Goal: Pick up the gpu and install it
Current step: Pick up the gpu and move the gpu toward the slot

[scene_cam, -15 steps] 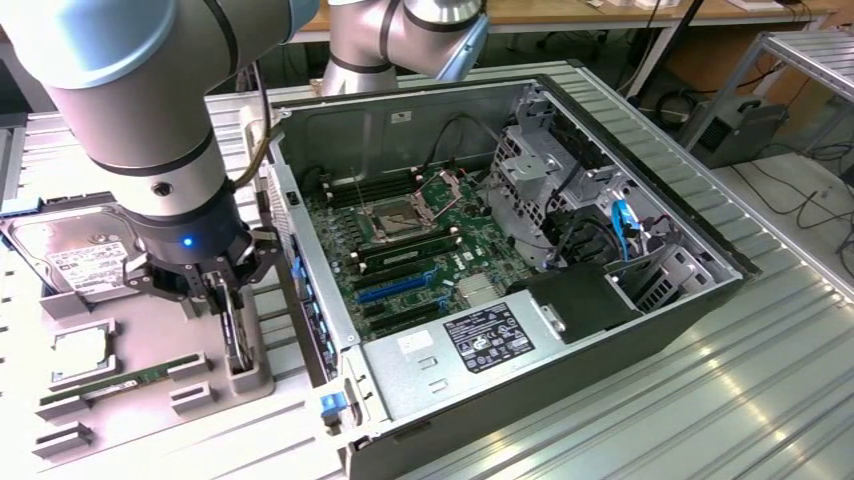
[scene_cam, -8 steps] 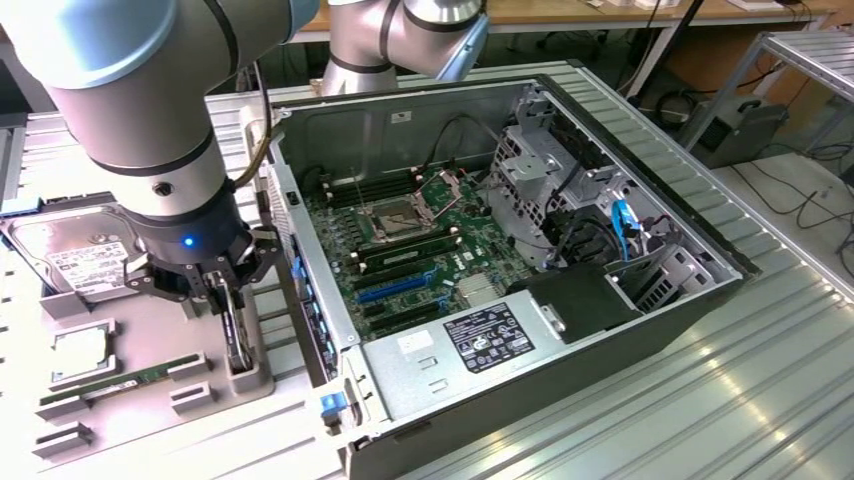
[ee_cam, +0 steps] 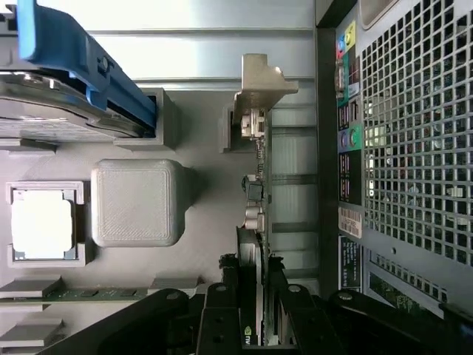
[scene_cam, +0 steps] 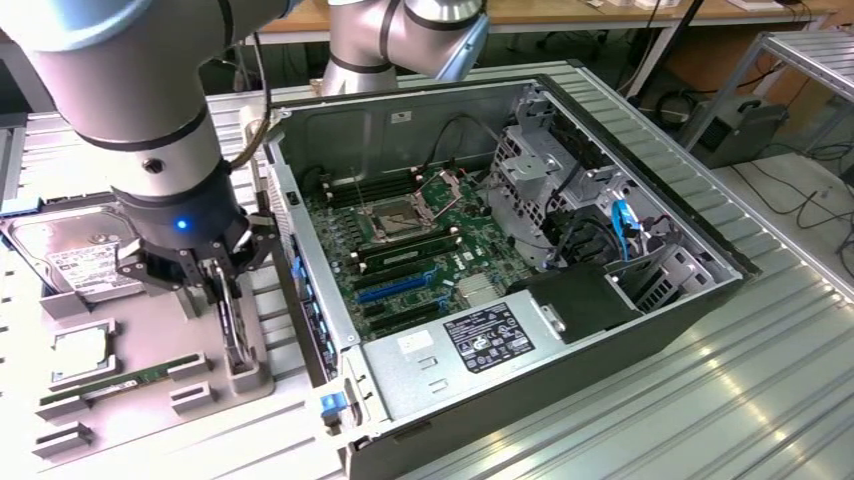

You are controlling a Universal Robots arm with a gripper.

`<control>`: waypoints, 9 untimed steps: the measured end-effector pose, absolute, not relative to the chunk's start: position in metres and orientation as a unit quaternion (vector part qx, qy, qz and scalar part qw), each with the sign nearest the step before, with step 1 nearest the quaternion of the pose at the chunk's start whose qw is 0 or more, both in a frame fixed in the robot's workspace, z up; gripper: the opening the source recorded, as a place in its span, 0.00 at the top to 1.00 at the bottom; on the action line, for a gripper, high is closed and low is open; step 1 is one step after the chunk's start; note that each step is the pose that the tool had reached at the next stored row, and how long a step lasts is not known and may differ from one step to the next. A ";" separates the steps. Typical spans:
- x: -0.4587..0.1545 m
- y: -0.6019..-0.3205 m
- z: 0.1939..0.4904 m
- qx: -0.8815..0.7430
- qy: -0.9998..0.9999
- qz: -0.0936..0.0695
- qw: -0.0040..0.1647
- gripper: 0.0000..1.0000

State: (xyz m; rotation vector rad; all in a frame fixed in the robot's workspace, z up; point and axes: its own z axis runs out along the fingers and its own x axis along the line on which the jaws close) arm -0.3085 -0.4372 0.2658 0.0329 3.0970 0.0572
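surface: grey fixture tray on a ribbed metal table, beside an open computer case.
gpu: standing on edge in a tray holder, just outside the case.
gripper: fingers clamped on both faces of the gpu.

Well behind the pincer we see a wooden bench, and far from it, toward the exterior view's right, a ribbed metal table catching light, a black box and cables on the floor.
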 end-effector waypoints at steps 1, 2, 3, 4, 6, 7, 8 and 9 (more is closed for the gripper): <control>-0.309 -0.437 0.270 0.011 1.000 0.019 0.022 0.74; -0.309 -0.437 0.278 0.011 1.000 0.018 0.022 0.74; -0.309 -0.437 0.285 0.011 1.000 0.019 0.022 0.74; -0.309 -0.437 0.291 0.011 1.000 0.019 0.022 0.74; -0.309 -0.437 0.304 0.011 1.000 0.019 0.022 0.74; -0.309 -0.437 0.310 0.011 1.000 0.019 0.022 0.74; -0.309 -0.437 0.315 0.011 1.000 0.019 0.022 0.74; -0.309 -0.437 0.320 0.011 1.000 0.019 0.022 0.74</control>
